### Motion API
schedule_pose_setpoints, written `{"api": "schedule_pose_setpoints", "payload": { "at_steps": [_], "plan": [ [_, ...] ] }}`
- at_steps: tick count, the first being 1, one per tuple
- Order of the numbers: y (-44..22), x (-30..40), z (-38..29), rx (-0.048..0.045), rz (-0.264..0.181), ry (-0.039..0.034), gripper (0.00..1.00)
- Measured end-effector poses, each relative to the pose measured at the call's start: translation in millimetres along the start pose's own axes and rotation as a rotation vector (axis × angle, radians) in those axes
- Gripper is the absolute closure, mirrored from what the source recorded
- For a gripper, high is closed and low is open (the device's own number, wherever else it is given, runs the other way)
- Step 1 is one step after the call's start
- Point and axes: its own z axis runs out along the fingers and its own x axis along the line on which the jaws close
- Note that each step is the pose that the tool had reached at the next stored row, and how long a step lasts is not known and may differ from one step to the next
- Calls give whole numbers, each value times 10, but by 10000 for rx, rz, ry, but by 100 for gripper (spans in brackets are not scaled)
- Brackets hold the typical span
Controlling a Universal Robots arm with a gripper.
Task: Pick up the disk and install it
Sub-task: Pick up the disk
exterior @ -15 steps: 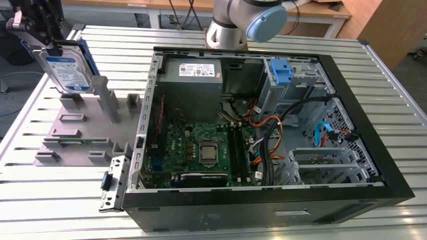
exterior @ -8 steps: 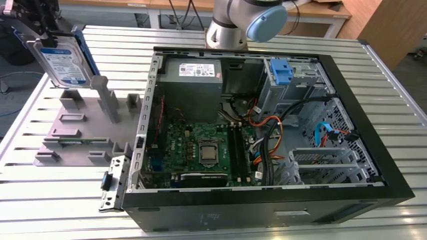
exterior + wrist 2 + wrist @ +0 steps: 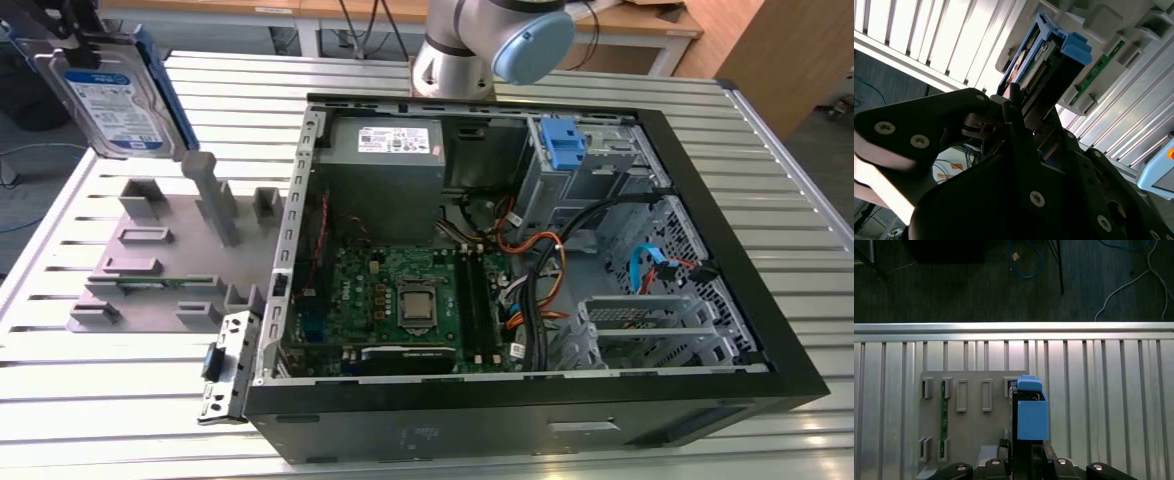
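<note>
Silver disk (image 3: 118, 105), blue caddy, white-and-blue label | tool (image 3: 1026, 112) clenched on it | above grey fixture (image 3: 154, 265)

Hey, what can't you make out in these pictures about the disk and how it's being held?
- Exterior view: the picture's top edge cuts off the gripper above the disk, so all but its fingers is out of sight.
- First wrist view: the disk is edge-on, its label hidden.
- Second wrist view: the gripper's dark body covers the disk's near end.
- Exterior view: the drive cage has its inside hidden by its own walls.
</note>
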Motion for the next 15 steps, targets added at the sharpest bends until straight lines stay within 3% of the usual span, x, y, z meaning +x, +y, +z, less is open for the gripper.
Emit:
{"api": "schedule_pose_setpoints", "payload": {
  "at_steps": [15],
  "plan": [
    [33,-31,-528,2,0,-1,65]
  ]
}}
